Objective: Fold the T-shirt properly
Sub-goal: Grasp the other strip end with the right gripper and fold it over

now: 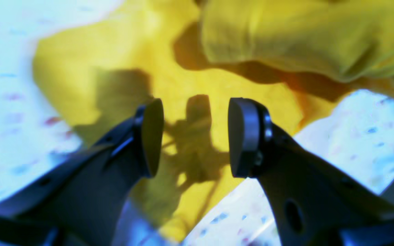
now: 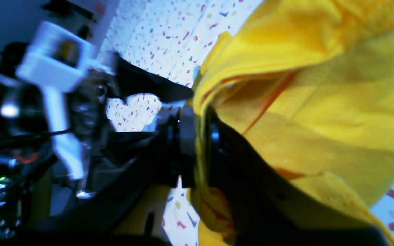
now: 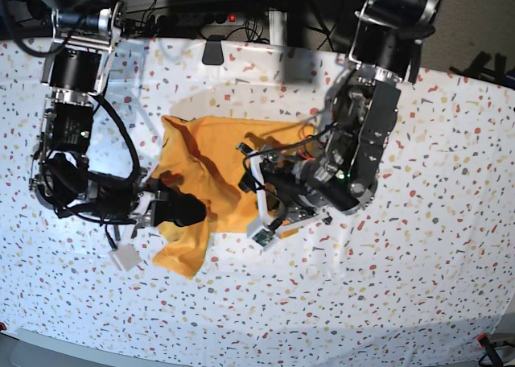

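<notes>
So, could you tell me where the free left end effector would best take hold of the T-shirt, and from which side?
Probably the flat single layer of the T-shirt beneath the open left end effector, at its edge by the speckled table, coming straight down. The raised fold is bunched. The right end effector already pinches another edge.

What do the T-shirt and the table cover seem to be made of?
T-shirt: soft matte knit, probably cotton; it bunches and creases where the right gripper pinches it. Table cover: white with coloured flecks, lying flat; fabric or plastic sheet, cannot tell.
</notes>
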{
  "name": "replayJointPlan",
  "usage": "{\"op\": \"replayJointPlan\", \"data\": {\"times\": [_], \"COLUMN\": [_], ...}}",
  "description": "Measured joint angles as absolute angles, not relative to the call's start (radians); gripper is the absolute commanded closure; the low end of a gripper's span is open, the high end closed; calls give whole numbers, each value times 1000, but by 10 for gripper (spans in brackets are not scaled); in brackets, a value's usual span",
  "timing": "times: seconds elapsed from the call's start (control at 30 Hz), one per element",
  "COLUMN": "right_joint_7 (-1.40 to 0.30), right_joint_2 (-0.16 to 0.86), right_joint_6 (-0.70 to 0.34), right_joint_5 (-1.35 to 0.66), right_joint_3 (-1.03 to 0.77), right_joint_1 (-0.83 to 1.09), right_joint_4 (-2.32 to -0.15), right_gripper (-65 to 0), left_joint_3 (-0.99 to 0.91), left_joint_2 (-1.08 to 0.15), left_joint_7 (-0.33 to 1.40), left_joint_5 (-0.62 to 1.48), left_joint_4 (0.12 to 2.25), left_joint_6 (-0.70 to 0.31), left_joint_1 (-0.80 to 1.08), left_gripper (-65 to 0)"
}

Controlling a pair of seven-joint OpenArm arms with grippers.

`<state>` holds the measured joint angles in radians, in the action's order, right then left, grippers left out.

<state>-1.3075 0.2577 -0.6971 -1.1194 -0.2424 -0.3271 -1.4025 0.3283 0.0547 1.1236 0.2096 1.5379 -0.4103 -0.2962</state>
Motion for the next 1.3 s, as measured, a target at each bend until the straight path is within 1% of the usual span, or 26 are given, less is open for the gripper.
{"op": "replayJointPlan", "data": {"times": [0.1,0.13,0.33,0.43,0.53,0.67,0.8,1.03,1.13,1.3], "right_joint_7": [-1298,-1298,-1227,-1198,-1187,-1116,-1073,-1070,-1069,-1066], "right_joint_2": [218,203,97,49,7,-31,-45,-56,-70,-70], "right_joint_6": [-697,-697,-697,-697,-697,-697,-697,-696,-694,-694], "right_joint_5": [-1069,-1048,-888,-860,-825,-712,-587,-577,-528,-526], "right_joint_3": [-243,-243,-248,-248,-248,-209,-130,6,12,12], "right_joint_1": [-331,-335,-344,-344,-345,-346,-345,-344,-344,-344], "right_joint_4": [-1402,-1402,-1402,-1402,-1402,-1386,-1343,-1321,-1321,-1321], "right_gripper": [0,0,0,0,0,0,0,0,0,0], "left_joint_3": [328,329,328,329,331,329,329,330,331,330], "left_joint_2": [52,44,-72,-121,-161,-194,-188,-189,-189,-189], "left_joint_7": [1146,1145,1137,1136,1138,1151,1153,1153,1153,1153], "left_joint_5": [109,85,-165,-191,-187,-191,-187,-186,-187,-187], "left_joint_4": [1607,1622,1639,1639,1639,1639,1639,1639,1639,1639], "left_joint_6": [-411,-397,-187,-132,-105,-100,-101,-101,-100,-100], "left_joint_1": [-297,-297,-297,-297,-296,-296,-297,-297,-297,-297], "left_gripper": [-297,-297,-297,-296,-297,-297,-297,-297,-297,-297]}}
